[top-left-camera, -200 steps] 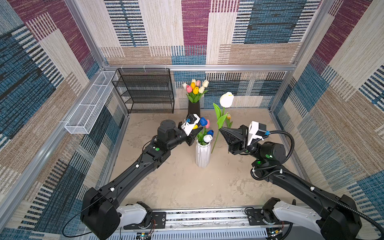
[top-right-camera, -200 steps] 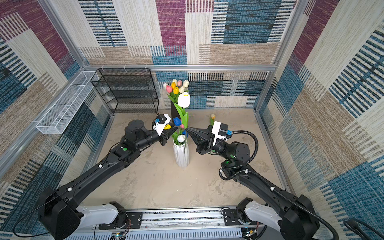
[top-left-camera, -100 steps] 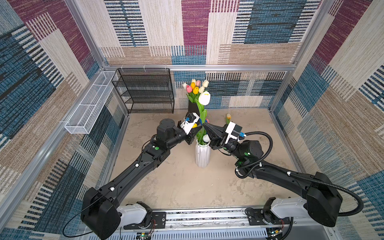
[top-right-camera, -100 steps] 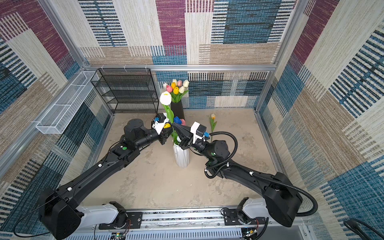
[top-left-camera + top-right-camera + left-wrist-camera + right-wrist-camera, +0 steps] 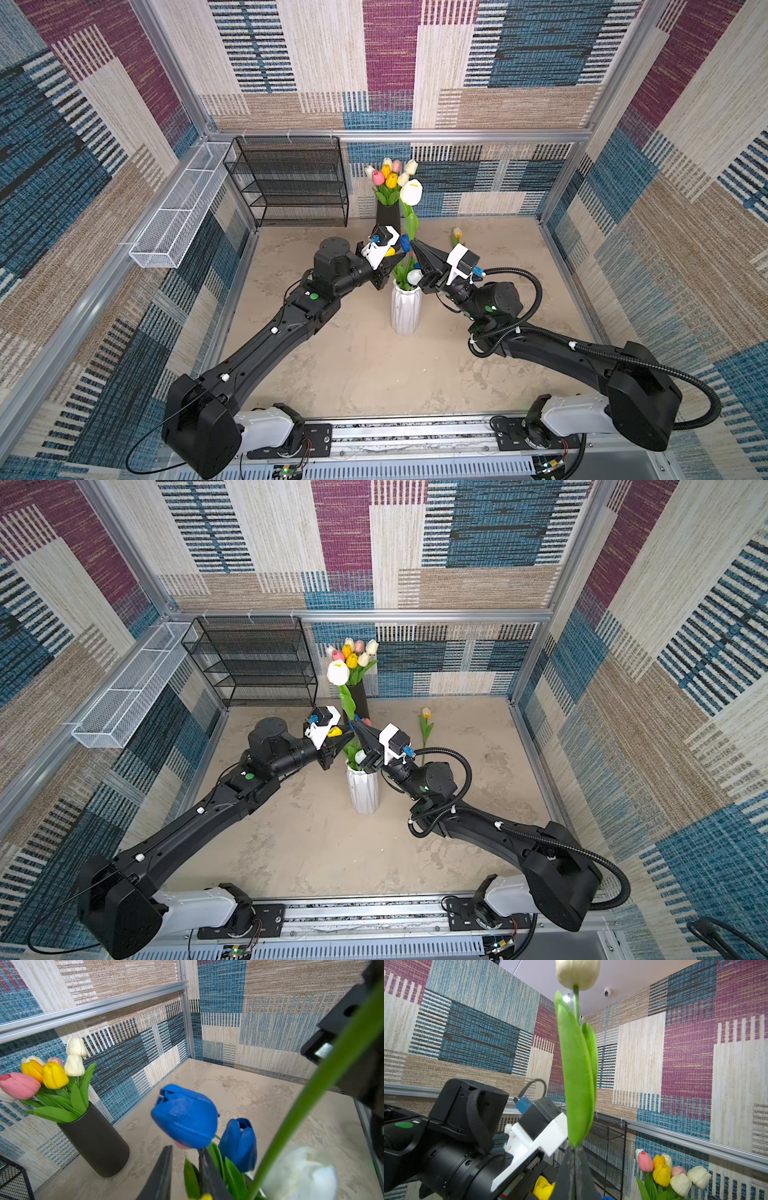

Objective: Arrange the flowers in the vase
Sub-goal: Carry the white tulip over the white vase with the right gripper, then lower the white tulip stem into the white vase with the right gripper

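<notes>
A white ribbed vase stands mid-floor with blue, white and yellow flowers in it. My right gripper is shut on the green stem of a white tulip. It holds the tulip upright just over the vase mouth. My left gripper sits among the vase's flowers from the other side. Its jaws stand narrowly open, with a leaf against one finger and floor showing through the gap. One more tulip lies on the floor at the back right.
A black vase with a bunch of pink, yellow and cream tulips stands at the back wall. A black mesh rack is to its left, and a white wire basket hangs on the left wall.
My right arm has swung left, carrying the white tulip from the right of the vase to over its mouth. The left arm has stayed put.
</notes>
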You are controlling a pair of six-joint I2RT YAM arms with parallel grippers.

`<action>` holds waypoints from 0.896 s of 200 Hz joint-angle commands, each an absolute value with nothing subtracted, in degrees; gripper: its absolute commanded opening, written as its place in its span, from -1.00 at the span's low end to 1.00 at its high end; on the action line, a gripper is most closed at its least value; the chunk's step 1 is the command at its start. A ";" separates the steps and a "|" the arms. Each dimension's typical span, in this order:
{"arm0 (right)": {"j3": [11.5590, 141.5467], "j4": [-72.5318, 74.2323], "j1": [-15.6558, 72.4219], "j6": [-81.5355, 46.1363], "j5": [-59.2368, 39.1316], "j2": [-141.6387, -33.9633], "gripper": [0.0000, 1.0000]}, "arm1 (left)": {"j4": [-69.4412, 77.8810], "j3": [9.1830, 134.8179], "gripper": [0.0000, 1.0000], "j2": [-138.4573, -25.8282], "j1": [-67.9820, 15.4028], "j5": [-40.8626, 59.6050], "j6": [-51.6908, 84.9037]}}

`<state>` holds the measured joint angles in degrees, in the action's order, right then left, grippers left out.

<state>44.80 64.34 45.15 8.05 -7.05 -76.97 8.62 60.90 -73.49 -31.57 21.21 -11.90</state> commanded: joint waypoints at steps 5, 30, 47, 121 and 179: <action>43.91 62.57 45.24 8.80 -8.05 -77.73 -1.00 | 10.07 60.82 -0.48 -73.39 -31.46 21.33 -11.03; 43.67 62.09 45.26 8.37 -10.10 -79.02 -1.00 | 10.19 60.73 -0.47 -73.65 -31.46 21.45 -10.74; 43.04 63.24 45.25 8.35 -11.02 -79.50 -1.00 | 10.08 60.91 -0.47 -73.83 -31.46 21.65 -10.72; 41.02 62.78 45.18 8.50 -7.84 -77.46 -0.31 | 9.77 61.20 -0.46 -73.57 -31.46 21.51 -10.86; 41.78 57.64 44.83 8.50 -4.68 -74.54 -0.46 | 9.64 61.19 -0.45 -73.67 -31.46 21.47 -10.86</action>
<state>41.10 60.07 44.97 8.71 -6.94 -75.37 8.71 60.86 -73.82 -31.53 21.26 -11.75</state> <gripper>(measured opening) 0.399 0.272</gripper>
